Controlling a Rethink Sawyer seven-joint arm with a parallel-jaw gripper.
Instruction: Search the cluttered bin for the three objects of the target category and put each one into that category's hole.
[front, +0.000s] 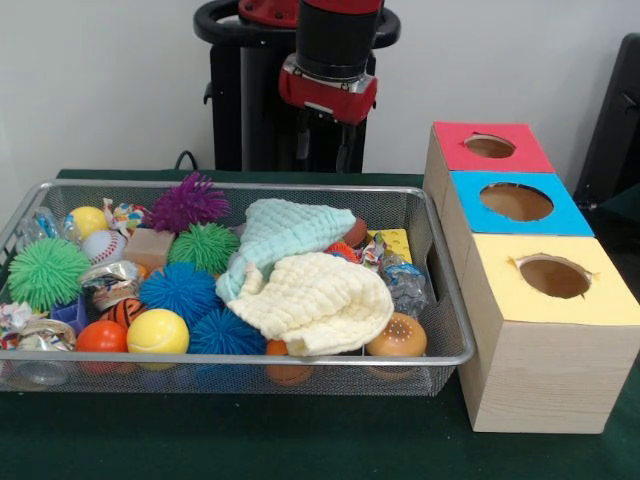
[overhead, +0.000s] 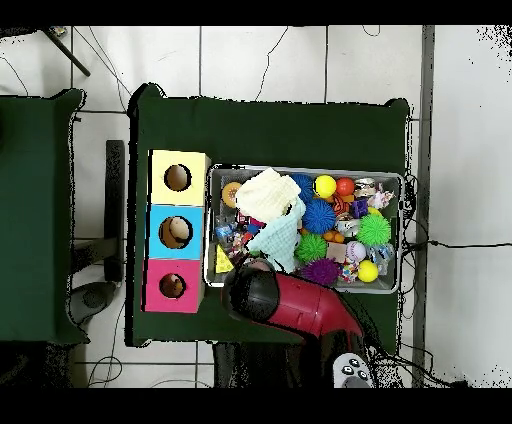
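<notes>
The wire-mesh bin (front: 250, 358) sits on the green table, full of toys; it also shows in the overhead view (overhead: 300, 169). A pale teal cloth (front: 290, 232) and a cream cloth (front: 320, 300) lie over the middle of the pile. The hole (front: 490, 146) in the red-topped box is the farthest of three boxes to the right of the bin; in the overhead view the hole (overhead: 172, 286) is left of the bin. My gripper (front: 325, 148) hangs open and empty above the bin's far rim. In the overhead view the red arm (overhead: 300, 305) covers it.
Spiky balls in purple (front: 188, 200), green (front: 45, 272) and blue (front: 180, 290), a yellow ball (front: 157, 332), an orange ball (front: 100, 337), a baseball (front: 103, 245) and a bun-shaped toy (front: 396, 337) fill the bin. Blue-topped (front: 515, 203) and yellow-topped (front: 553, 277) boxes stand nearer.
</notes>
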